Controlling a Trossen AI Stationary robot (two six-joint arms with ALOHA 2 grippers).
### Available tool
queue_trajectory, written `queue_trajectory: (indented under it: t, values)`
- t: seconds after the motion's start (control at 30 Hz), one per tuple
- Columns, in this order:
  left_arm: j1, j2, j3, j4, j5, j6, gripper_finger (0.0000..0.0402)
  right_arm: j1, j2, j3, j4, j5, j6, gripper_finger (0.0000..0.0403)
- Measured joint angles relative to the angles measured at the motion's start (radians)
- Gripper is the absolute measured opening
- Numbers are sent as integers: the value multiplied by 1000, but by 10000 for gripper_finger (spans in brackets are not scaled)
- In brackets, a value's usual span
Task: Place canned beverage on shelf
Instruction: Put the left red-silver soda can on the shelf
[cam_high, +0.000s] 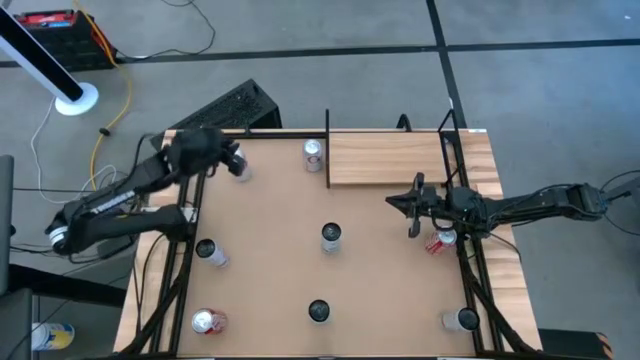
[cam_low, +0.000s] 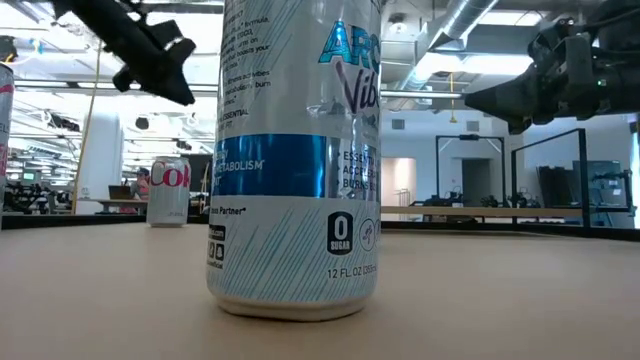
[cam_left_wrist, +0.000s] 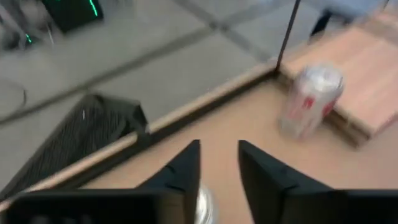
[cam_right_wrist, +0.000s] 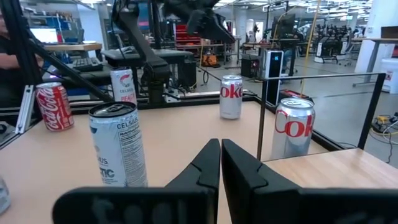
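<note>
- The left gripper (cam_high: 237, 160), dark and two-fingered, hovered at the table's far left corner above a silver can (cam_high: 241, 169); its fingers (cam_left_wrist: 184, 165) stood slightly parted, gripping nothing, the can's top just showing between them.
- The right gripper (cam_high: 392, 203) hovered just in front of the shelf, fingers (cam_right_wrist: 202, 165) pressed together and empty.
- The small light-wood plank shelf with black rods (cam_high: 385, 160) sat at the table's far right, bare on top.
- A silver-and-red canned beverage (cam_high: 314, 153) stood on the tan tabletop (cam_high: 270, 250), just left of the shelf's left end.
- Eight cans were visible: the two above, a tall white-and-blue can (cam_high: 331, 237) at centre, and a red can (cam_high: 441, 241) under the right arm.
- Three more stood along the near side and one at the middle of the left side.
</note>
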Motion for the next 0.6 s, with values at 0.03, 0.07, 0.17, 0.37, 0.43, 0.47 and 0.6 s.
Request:
queue_trajectory:
  t: [0.03,0.07,0.17,0.37,0.43,0.47,0.6]
  values:
    - [21,36,36,-44,30,6,117,5,1,0,-3,0,0,42]
    - [38,68,67,-78,56,11,136,11,5,0,-7,-1,-2,42]
    - [73,154,152,-180,86,15,192,29,16,1,-23,-1,-29,42]
    - [121,296,298,-341,82,-17,284,53,63,1,-29,-1,-56,42]
    - [138,340,330,-385,93,-32,305,58,80,1,-39,-1,-74,42]
    - [148,363,341,-405,101,-36,314,60,89,1,-39,-1,-83,42]
    - [187,447,360,-431,131,-54,336,63,113,1,-28,-1,-97,42]
